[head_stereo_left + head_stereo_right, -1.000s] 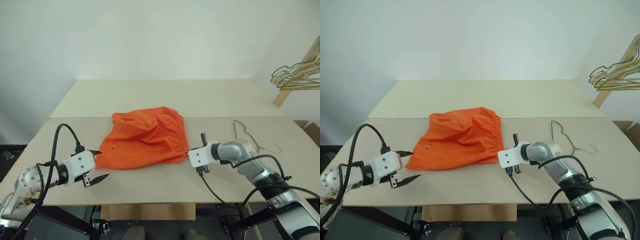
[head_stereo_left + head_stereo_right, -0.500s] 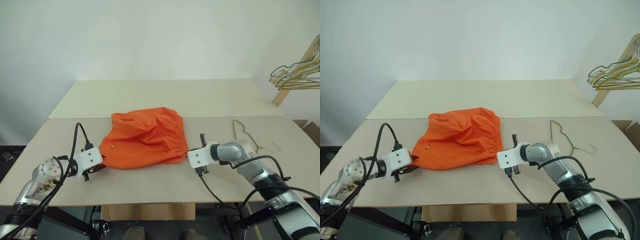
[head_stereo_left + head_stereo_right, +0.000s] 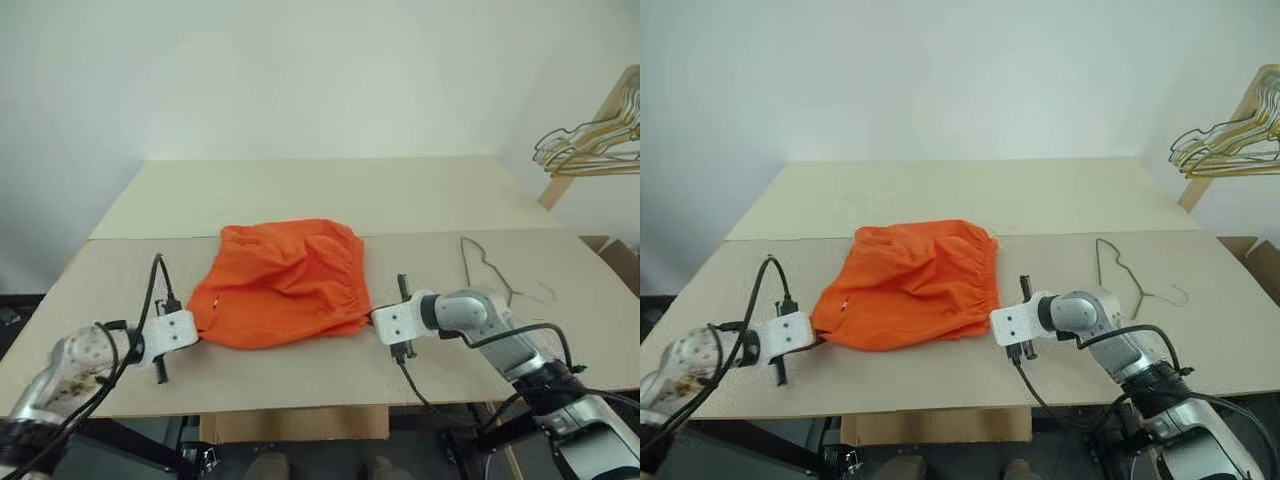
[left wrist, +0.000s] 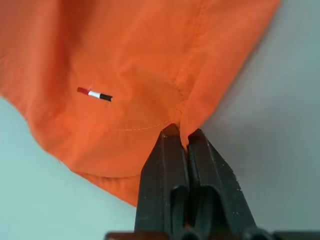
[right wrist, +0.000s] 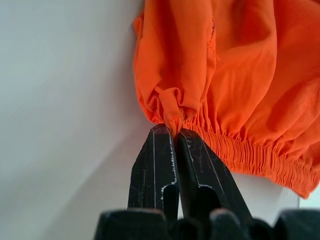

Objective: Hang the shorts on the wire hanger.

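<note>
- Your left gripper (image 4: 181,134) is clenched on the shorts (image 3: 285,283): in left wrist view the two black fingers (image 4: 162,165) sit pressed together w/ a fold of orange hem seam pinched right at the tips.
- From that pinch the cloth fans out across the upper part of left wrist view; a small red-white-black tag (image 4: 94,94) sits on the fabric up-left of the tips.
- Your right gripper (image 5: 173,131) is clamped too: right wrist view shows a small nub of orange cloth caught between the fingertips (image 5: 157,150), at the end of the gathered elastic waistband (image 5: 250,152).
- In left eye view the left gripper is at lower left, touching the shorts' lower-left corner; the right gripper (image 3: 374,318) is right of centre, touching the shorts' lower-right corner.
- Shorts lie wrinkled at frame centre on the near part of the table (image 3: 300,195), stretched between both grippers; can't tell if any part is lifted off the surface.
- Wire hanger (image 3: 487,267) lies flat on the table at mid-right, apart from the shorts, just above-right of your right gripper's arm; nothing touches it.
- Bunch of gold/green hangers (image 3: 590,145) hangs on a wooden rack at the upper right edge, well apart from the table items.
</note>
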Motion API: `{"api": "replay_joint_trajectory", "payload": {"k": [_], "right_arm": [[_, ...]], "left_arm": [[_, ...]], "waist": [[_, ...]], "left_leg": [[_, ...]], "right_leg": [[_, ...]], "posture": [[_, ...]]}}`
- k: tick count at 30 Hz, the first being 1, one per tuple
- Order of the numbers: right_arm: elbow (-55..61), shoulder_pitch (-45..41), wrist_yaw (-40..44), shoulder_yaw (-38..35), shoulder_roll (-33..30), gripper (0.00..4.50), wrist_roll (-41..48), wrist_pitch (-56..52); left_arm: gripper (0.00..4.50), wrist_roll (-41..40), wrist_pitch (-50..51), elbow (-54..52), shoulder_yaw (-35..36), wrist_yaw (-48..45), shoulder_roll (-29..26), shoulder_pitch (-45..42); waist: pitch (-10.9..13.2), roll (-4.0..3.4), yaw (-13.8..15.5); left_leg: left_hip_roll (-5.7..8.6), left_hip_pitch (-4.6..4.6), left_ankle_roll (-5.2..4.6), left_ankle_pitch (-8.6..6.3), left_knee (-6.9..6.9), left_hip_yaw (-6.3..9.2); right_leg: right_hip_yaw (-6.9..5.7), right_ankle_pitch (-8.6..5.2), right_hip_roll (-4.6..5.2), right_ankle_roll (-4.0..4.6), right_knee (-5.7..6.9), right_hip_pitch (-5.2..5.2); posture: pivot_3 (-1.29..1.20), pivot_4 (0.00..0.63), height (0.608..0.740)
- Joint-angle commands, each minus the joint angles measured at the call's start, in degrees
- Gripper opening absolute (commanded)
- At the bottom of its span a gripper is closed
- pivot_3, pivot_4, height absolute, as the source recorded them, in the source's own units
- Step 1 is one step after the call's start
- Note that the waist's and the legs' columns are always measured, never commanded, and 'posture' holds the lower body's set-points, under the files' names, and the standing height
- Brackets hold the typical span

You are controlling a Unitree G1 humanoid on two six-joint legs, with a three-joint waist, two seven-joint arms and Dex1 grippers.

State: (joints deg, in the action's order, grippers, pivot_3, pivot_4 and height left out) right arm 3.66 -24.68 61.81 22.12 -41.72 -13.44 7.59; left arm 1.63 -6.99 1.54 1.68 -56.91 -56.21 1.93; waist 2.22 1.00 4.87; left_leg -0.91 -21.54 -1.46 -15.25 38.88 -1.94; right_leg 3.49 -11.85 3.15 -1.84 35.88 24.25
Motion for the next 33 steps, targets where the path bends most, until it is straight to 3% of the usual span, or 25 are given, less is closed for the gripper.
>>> {"api": "replay_joint_trajectory", "payload": {"k": [1, 4, 8, 10, 13, 16, 18, 23, 25, 29, 33], "right_arm": [[4.2, -3.9, 1.6, -4.0, 0.6, 0.00, 5.3, -4.1], [0.3, -8.6, 2.9, -4.2, 1.3, 0.00, 6.7, -5.7], [-19.5, -23.5, -3.3, -4.4, 7.0, 0.00, 4.0, -8.2], [-31.8, -32.6, -11.9, -5.1, 10.0, 0.00, 1.0, -6.0], [-49.4, -47.8, -35.4, -8.0, 13.5, 0.00, -3.7, -3.6], [-58.0, -57.3, -53.7, -11.7, 12.8, 0.00, -4.8, 1.5], [-57.6, -58.6, -56.3, -14.9, 11.9, 0.00, -2.3, 6.5], [-48.2, -50.9, -53.5, -14.8, 9.7, 0.00, -2.5, 14.6], [-44.7, -46.6, -49.7, -13.5, 9.0, 0.00, -2.5, 16.1], [-37.4, -33.0, -39.8, -6.6, 5.0, 0.00, -7.5, 18.3], [-36.4, -24.3, -34.7, -1.0, 2.8, 0.00, -11.4, 22.9]], "left_arm": [[0.02, -3.0, 3.1, -5.2, 4.3, 0.6, -1.2, -3.0], [0.02, -2.0, 5.4, -2.3, 2.6, 2.2, 0.5, -10.2], [0.02, 8.7, 9.3, 14.0, -4.3, 15.1, 9.3, -32.6], [0.02, 13.1, 9.3, 23.4, -5.4, 25.3, 14.1, -44.1], [0.02, 14.7, 8.4, 35.5, -1.8, 44.4, 19.6, -61.5], [0.02, 13.0, 5.0, 38.6, 2.8, 54.8, 19.1, -72.1], [0.02, 11.1, 3.6, 35.3, 5.4, 55.6, 17.4, -73.9], [0.02, 3.9, 3.2, 20.0, 9.5, 43.9, 11.6, -62.9], [0.02, 4.7, 2.2, 15.8, 9.2, 41.8, 9.3, -56.2], [0.02, 0.8, 3.7, 3.7, 9.8, 31.3, 6.3, -35.4], [0.02, 3.0, -1.8, -2.6, 7.2, 22.8, 2.7, -16.6]], "waist": [[0.0, 0.00, 0.4], [0.0, -0.01, 0.8], [0.0, -0.02, 0.9], [0.0, 0.02, 0.8], [0.0, 0.12, 0.5], [0.0, 0.28, 0.4], [0.0, 0.33, 0.0], [-0.5, 0.33, -2.6], [-0.5, 0.40, -3.1], [-0.6, 0.42, -4.0], [-0.5, 0.39, -4.3]], "left_leg": [[0.01, 0.04, 0.00, 0.00, 0.03, 0.00], [-0.01, 0.32, -0.01, 0.04, 0.04, -0.03], [0.03, 0.47, 0.02, 0.29, 0.02, 0.00], [0.01, 0.39, 0.12, 0.41, -0.01, 0.04], [0.01, 0.07, 0.39, 0.53, -0.14, 0.06], [0.02, -0.91, 1.10, 0.73, -0.20, 0.16], [0.14, -1.65, 1.91, 1.01, -0.42, 0.17], [0.25, -1.21, 1.64, 0.52, -1.02, 0.06], [0.31, -1.19, 1.57, 0.49, -0.89, 0.02], [0.19, -1.28, 1.35, 0.44, -0.41, -0.16], [0.06, -0.84, 0.87, 0.18, -0.12, -0.18]], "right_leg": [[-0.01, 0.00, 0.00, -0.01, 0.02, -0.04], [-0.03, -0.15, -0.06, -0.21, 0.10, -0.21], [-0.05, -0.15, -0.16, -0.23, 0.19, -0.35], [-0.02, 0.22, -0.26, 0.23, 0.20, -0.27], [-0.02, 0.28, -0.22, 0.28, 0.22, 0.12], [-0.01, 0.32, -0.13, 0.31, 0.62, 1.23], [-0.06, 0.31, 0.04, 0.30, 0.79, 2.23], [-0.37, 0.28, 0.25, 0.25, 0.69, 2.09], [-0.42, 0.28, 0.31, 0.24, 0.55, 1.95], [-0.43, 0.22, 0.29, 0.13, 0.14, 1.61], [-0.54, 0.28, 0.19, 0.24, 0.22, 1.12]], "posture": [[0.17, 0.000, 0.740], [0.17, 0.000, 0.740], [0.16, 0.000, 0.740], [0.15, 0.000, 0.740], [0.14, 0.000, 0.740], [0.13, 0.000, 0.740], [0.13, 0.000, 0.740], [0.12, 0.000, 0.740], [0.12, 0.000, 0.740], [0.14, 0.000, 0.740], [0.14, 0.000, 0.740]]}}
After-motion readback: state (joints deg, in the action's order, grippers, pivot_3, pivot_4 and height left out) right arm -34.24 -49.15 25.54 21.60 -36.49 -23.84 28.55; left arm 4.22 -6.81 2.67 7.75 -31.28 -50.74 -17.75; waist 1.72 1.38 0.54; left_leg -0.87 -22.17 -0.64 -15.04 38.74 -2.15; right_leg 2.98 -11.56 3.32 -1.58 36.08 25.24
